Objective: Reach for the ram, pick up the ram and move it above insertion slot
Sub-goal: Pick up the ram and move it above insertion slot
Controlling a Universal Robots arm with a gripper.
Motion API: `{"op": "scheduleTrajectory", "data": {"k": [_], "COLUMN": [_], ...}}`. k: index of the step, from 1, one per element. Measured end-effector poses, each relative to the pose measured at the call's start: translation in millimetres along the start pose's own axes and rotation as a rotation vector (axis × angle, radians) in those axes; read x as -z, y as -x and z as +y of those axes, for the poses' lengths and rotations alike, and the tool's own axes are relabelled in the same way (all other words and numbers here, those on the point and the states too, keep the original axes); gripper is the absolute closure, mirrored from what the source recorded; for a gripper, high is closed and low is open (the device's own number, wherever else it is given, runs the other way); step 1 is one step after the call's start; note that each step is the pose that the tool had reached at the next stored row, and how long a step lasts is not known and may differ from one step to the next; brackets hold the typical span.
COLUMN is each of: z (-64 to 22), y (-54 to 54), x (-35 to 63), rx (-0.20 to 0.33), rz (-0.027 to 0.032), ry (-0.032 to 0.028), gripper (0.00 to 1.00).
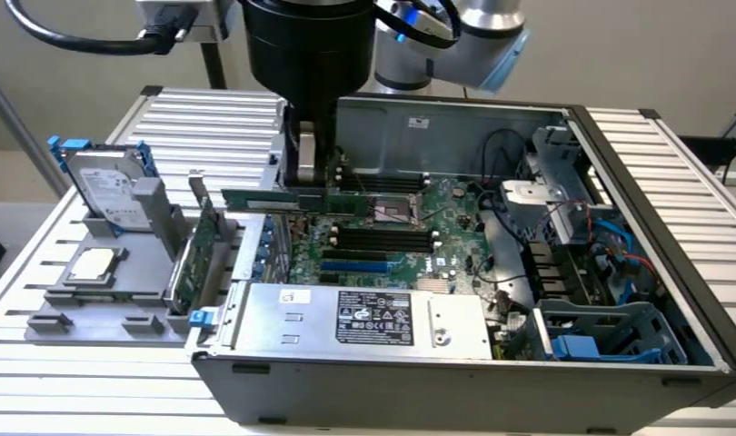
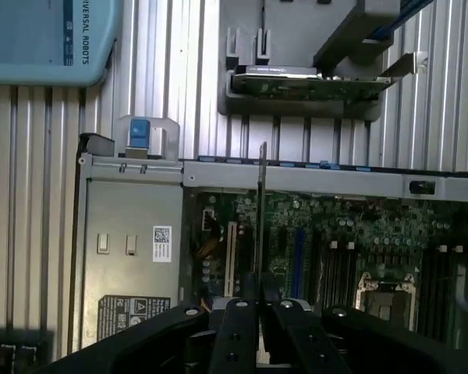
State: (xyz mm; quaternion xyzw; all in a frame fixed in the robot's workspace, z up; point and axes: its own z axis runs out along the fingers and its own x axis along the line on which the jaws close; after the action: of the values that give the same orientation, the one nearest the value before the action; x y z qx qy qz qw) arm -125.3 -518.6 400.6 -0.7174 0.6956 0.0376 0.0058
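Note:
My gripper (image 1: 310,178) is shut on the ram (image 1: 265,198), a long thin green stick held level above the open computer case's rim on the exterior view's left. One end of the stick reaches over the motherboard (image 1: 447,204). The black memory slots (image 1: 374,238) lie lower on the board, apart from the stick. In the wrist view the ram (image 2: 262,202) is edge-on, a thin line rising from between my fingers (image 2: 238,331), with the gripper (image 2: 260,312) over the board and the case wall.
A wider green expansion card (image 1: 196,259) stands in a grey holder (image 1: 102,313) beside the case, with a hard drive (image 1: 107,186) and a processor chip (image 1: 92,265). The power supply (image 1: 356,313) fills the case's front. Cables and a drive cage (image 1: 611,331) crowd its right side.

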Motion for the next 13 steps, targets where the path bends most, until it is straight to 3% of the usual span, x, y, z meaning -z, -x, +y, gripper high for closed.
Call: {"op": "scheduleTrajectory", "data": {"k": [6,13], "z": [-26.2,-41.6], "y": [2.4,19.0], "x": [1.0,0.0], "rx": [0.000,0.000], "rz": [-0.0069,-0.0074], "ry": [-0.0001,-0.0002], "gripper": [0.86,0.86]}}
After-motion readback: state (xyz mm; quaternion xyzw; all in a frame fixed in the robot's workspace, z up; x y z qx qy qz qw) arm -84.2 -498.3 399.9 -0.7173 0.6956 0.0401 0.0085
